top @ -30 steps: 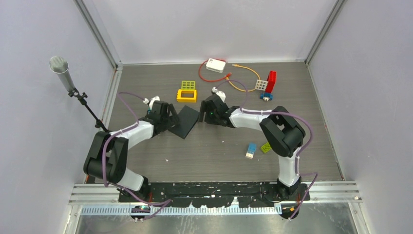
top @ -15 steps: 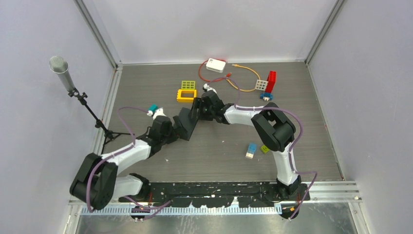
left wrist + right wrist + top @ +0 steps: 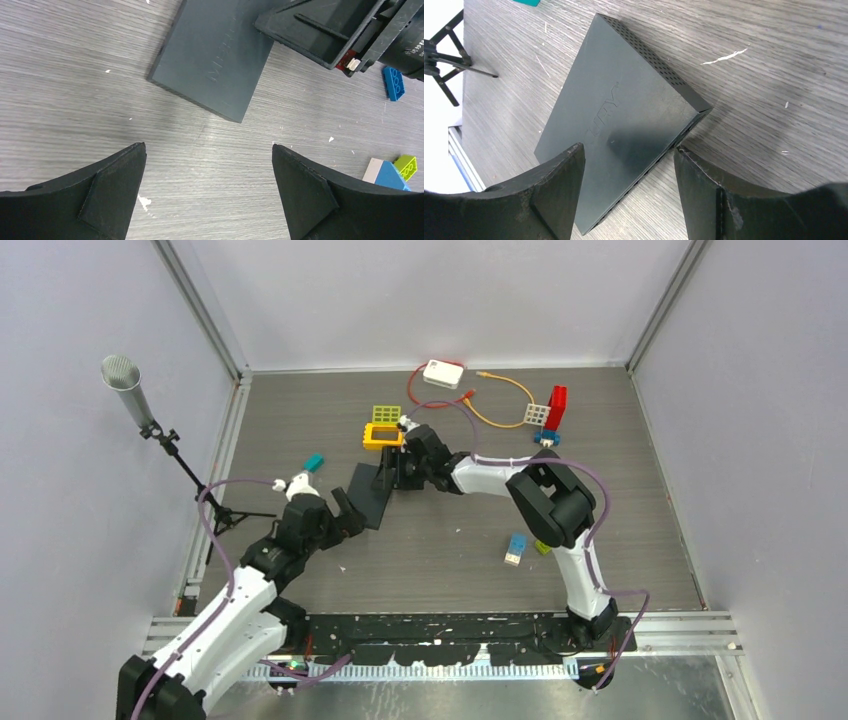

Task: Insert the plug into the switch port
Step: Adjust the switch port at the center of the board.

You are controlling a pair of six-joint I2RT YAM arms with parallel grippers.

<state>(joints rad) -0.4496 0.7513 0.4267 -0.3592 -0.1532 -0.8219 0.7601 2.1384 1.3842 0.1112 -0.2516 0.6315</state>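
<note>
Bricks (image 3: 516, 548) lie scattered around the switch (image 3: 366, 500).

Two arms reaching inward, both pincers spread wide

The left arm (image 3: 235, 590) lies low and stretched out from the near left corner, its forearm angled toward the middle. The left pincer (image 3: 208, 147) at its tip points down with its dark fingers (image 3: 110, 195) fully apart and nothing between them. The right arm (image 3: 588, 575) rises from its base, folds sharply at the elbow and runs leftward across the middle. The right pincer (image 3: 629, 148) tips downward with its jaws set wide.
</note>
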